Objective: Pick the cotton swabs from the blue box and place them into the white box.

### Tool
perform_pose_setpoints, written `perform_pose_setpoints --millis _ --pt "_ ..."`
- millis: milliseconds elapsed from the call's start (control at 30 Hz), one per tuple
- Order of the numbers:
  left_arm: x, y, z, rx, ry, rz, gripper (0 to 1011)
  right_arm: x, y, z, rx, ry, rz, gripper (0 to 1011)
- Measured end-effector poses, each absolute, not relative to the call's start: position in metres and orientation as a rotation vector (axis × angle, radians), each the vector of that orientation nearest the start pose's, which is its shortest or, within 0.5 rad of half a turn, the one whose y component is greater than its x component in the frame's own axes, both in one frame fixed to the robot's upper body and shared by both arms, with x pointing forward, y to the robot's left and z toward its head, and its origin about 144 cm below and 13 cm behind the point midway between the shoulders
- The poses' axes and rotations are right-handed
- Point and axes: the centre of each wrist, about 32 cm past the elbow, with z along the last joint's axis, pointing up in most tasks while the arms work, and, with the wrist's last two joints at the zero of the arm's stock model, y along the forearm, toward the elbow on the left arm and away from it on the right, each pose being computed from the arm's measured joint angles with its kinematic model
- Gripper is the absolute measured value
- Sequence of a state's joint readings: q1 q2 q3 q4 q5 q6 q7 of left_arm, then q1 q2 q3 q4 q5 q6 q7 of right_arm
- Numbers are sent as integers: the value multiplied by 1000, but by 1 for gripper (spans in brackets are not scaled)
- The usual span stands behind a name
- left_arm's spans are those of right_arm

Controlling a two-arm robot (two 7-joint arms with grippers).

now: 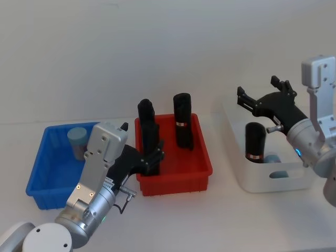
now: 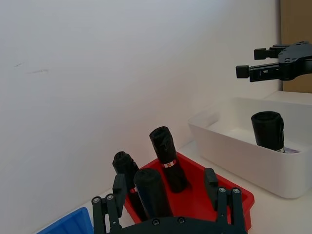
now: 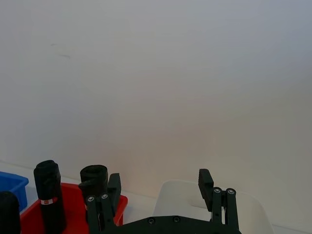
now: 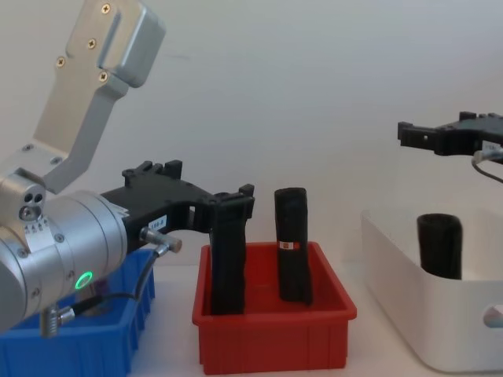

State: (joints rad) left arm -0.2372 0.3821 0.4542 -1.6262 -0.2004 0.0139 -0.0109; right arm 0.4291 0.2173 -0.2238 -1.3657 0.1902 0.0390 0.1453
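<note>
Both arms are built of brushed silver-grey metal, with rounded cylindrical joint housings and flat angular bracket plates fastened by small round screws. The left arm's wrist housing carries a glowing green indicator light, small white printed labels and a thin black cable looping from a silver plug. The right arm's wrist shows a small blue-green light and a silver plug. The black, angular left gripper [image 1: 152, 157] and the matching black right gripper [image 1: 261, 94] have linkage fingers pinned with shiny silver screws.
</note>
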Motion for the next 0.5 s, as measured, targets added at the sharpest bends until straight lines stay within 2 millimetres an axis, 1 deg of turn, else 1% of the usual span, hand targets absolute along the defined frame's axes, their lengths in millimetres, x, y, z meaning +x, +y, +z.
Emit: perform_pose_setpoints --millis 500 --pt "492 198 1204 61 -268 1124 1004 569 -238 1234 44 -180 -1246 1001"
